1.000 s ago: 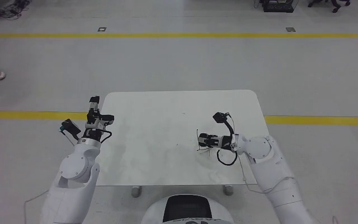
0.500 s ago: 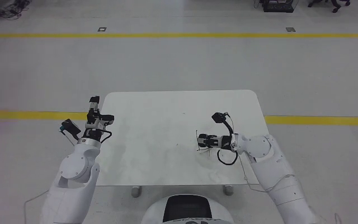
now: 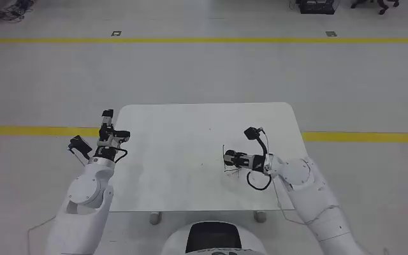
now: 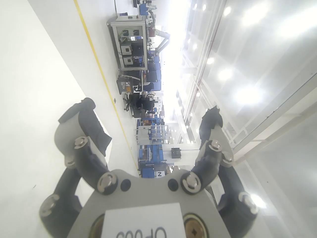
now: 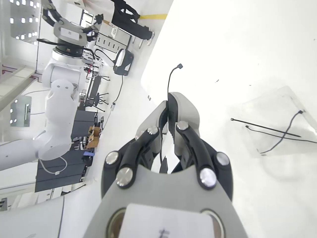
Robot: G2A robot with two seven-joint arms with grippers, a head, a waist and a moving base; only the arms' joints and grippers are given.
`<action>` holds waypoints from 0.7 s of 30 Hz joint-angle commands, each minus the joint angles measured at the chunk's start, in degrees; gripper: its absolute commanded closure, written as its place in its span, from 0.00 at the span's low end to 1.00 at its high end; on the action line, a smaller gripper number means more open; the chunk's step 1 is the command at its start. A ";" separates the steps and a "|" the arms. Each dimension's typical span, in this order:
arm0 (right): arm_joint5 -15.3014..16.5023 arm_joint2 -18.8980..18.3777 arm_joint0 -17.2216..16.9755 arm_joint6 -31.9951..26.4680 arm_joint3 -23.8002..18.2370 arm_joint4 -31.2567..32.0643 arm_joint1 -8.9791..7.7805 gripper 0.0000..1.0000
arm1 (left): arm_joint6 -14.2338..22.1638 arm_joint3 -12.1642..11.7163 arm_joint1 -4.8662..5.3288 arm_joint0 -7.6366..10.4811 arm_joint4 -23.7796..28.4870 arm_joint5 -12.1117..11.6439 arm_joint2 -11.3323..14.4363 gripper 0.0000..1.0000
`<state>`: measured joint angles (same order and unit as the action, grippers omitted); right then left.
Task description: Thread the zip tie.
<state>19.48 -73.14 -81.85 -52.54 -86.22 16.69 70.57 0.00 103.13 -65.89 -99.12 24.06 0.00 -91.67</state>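
In the top view, my right gripper (image 3: 227,158) is over the desk (image 3: 191,121), right of its middle and about halfway between the far and near edges. It is clamped on the zip tie (image 3: 224,152), a thin dark line crossing the fingertips. The left gripper (image 3: 112,129) is at the desk's left edge, toward the far-left corner and well apart from the tie.

In the left wrist view, the left gripper (image 4: 148,110) has its fingers spread wide with nothing between them, and it points out at the room.

In the right wrist view, the right gripper (image 5: 169,102) is pinched tight on the zip tie (image 5: 170,80). A free length curves out past the fingertips and ends in the small square head. Spare ties (image 5: 272,130) lie on a clear sheet (image 5: 284,100) on the desk just beside it.

I judge the step in hand to be getting the second gripper onto the tie. I would bring the left one across slowly and grip the tail close to its tip so it cannot flex. Then I would square it to the head's slot before feeding. The strap looks springy, so it may twist in the grip.
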 commanded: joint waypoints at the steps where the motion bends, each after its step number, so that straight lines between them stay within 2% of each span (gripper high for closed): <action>1: 0.00 0.00 -0.48 0.49 -0.99 -0.86 -0.62 1.00 | 0.00 0.00 0.00 0.00 0.00 0.00 0.00 0.00; 10: 0.00 1.18 -0.94 4.04 -2.24 -4.56 -3.18 1.00 | 0.00 0.00 0.00 0.00 0.00 0.00 0.00 0.00; 13: 0.00 1.18 -0.94 4.04 -2.24 -4.56 -3.18 1.00 | 0.05 0.03 0.00 0.07 -0.12 -0.02 0.02 0.00; 17: 0.00 1.18 -0.94 4.04 -2.24 -4.56 -3.18 1.00 | 4.29 2.54 0.19 -0.15 -3.45 0.24 0.71 0.00; 19: -0.86 1.43 -1.48 6.44 -2.22 -3.83 -3.15 1.00 | 7.63 4.48 0.24 -0.94 -3.78 1.06 1.77 0.00; 21: -1.05 1.32 -2.01 8.17 -2.05 -4.08 -3.19 1.00 | 8.55 6.35 0.32 -1.66 -7.28 1.65 2.94 0.00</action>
<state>18.47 -71.72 -83.65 -45.13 -88.37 12.75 67.41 8.55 108.62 -65.58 -100.41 18.83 1.40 -89.37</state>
